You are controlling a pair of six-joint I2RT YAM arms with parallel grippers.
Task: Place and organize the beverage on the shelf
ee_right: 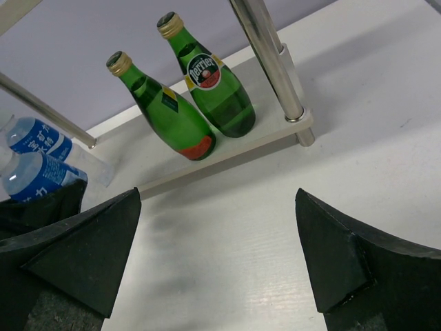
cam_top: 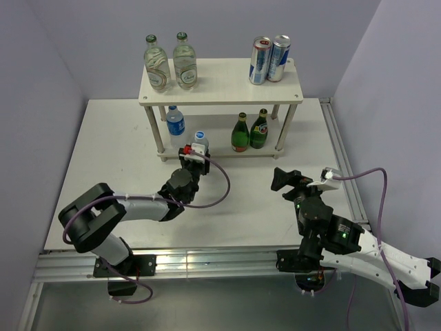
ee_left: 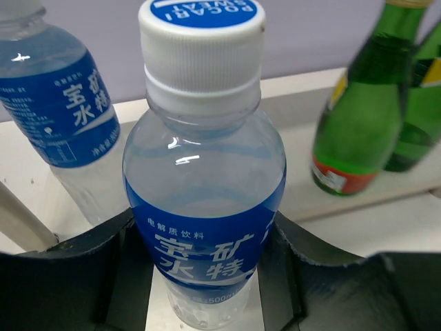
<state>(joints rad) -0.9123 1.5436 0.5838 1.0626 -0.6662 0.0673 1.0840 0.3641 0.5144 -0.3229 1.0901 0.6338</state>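
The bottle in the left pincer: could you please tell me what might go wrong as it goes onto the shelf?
1. The bottle held by the left pincer stands close to the matching bottle already on the lower board of the shelf; pushing in could knock that one over.
2. The pincer grips low on the label, so the bottle might tilt on release.

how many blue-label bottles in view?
2: shelved bottle on the shelf lower tier, left end; held bottle in left gripper at that tier's front edge. None seem hidden.
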